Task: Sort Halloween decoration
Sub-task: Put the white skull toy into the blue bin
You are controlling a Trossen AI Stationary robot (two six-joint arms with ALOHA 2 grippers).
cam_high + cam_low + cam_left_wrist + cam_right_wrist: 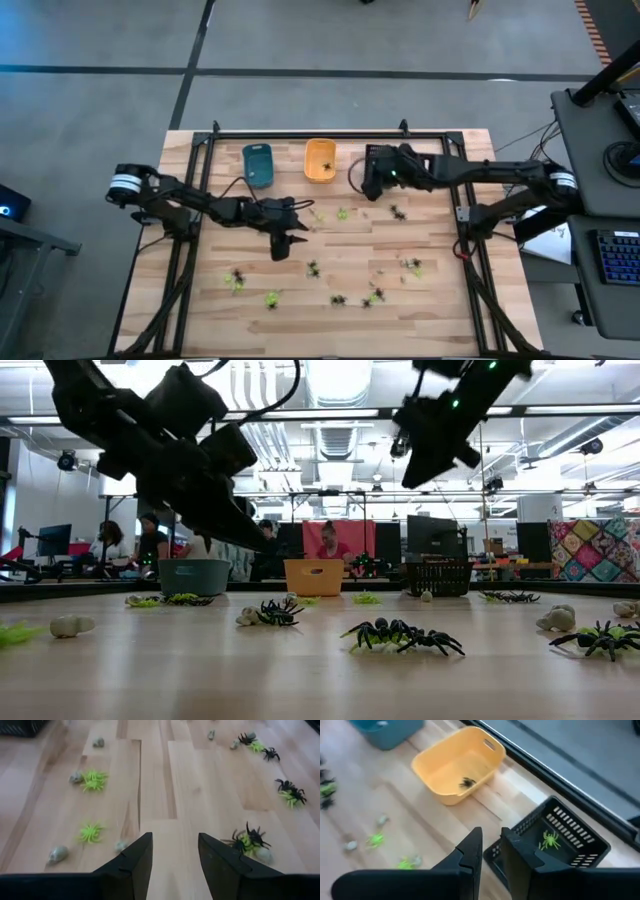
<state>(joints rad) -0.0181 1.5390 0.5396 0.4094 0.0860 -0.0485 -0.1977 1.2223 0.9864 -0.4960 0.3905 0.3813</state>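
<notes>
Trays: 3 – one blue tray (258,164), one orange tray (320,160), one black tray (555,840). Inside, per right wrist view: 1 black spider (467,782) in the orange one, 1 yellow-green spider (549,840) in the black one; blue contents can't be made out. Left wrist view shows approx 5 black spiders (270,754), approx 5 yellow-green (90,832) and approx 7 pale figures (58,853) loose on the table (165,785); clusters overlap, so exact total can't be told. Arms: 2
</notes>
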